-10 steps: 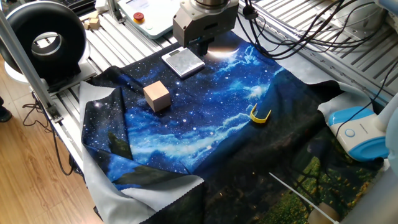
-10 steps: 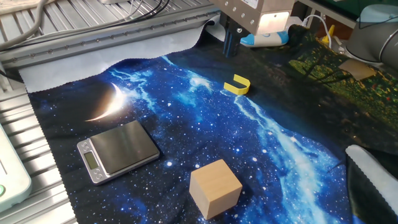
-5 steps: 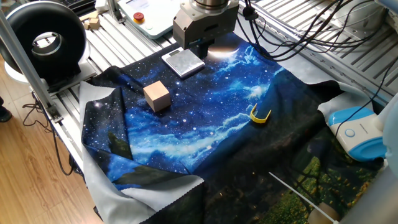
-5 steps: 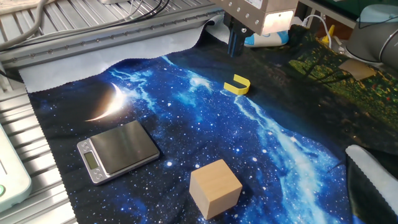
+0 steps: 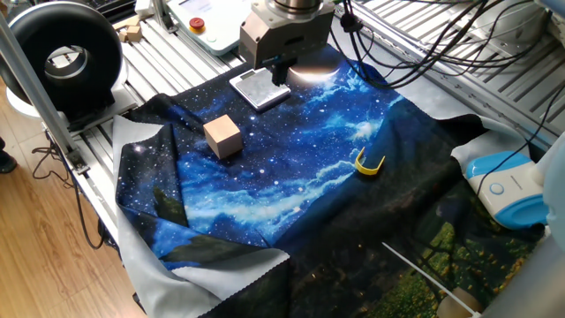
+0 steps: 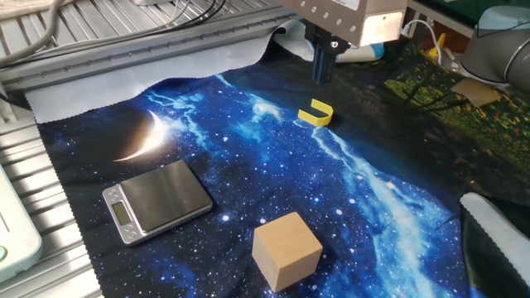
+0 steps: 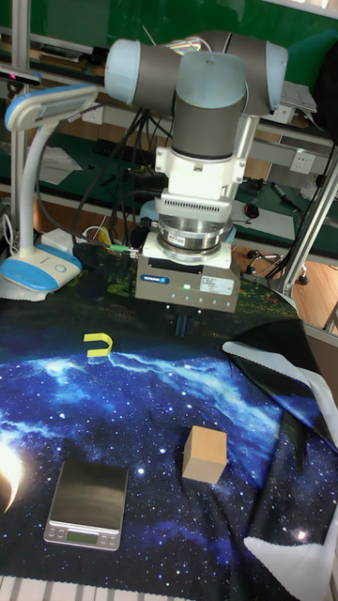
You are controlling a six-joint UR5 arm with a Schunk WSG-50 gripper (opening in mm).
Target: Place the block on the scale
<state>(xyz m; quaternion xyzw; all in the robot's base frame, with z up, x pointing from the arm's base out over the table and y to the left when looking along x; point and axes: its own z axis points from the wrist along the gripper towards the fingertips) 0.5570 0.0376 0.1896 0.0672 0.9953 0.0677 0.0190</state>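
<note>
The block (image 5: 222, 136) is a light tan wooden cube that rests on the starry blue cloth, also visible in the other fixed view (image 6: 286, 250) and in the tall fixed view (image 7: 204, 454). The scale (image 5: 259, 87) is flat with a silvery top plate (image 6: 161, 199) and lies on the cloth a short way from the cube (image 7: 87, 500). My gripper (image 6: 321, 64) hangs in the air above the cloth, apart from both. Its dark fingers are pressed together with nothing between them (image 7: 181, 322). In one fixed view the gripper (image 5: 281, 71) overlaps the scale's far edge.
A small yellow curved piece (image 5: 369, 163) lies on the cloth. Off the cloth stand a white panel with a red button (image 5: 198, 24), a black ring-shaped device (image 5: 66, 57) and a blue-and-white lamp base (image 5: 508, 190). Cables hang behind the arm, and the cloth is folded up at its near edge (image 5: 238, 269).
The gripper has drifted a little sideways above the cloth, rightward in the other fixed view and towards the block's side. Block, scale and yellow piece have not moved.
</note>
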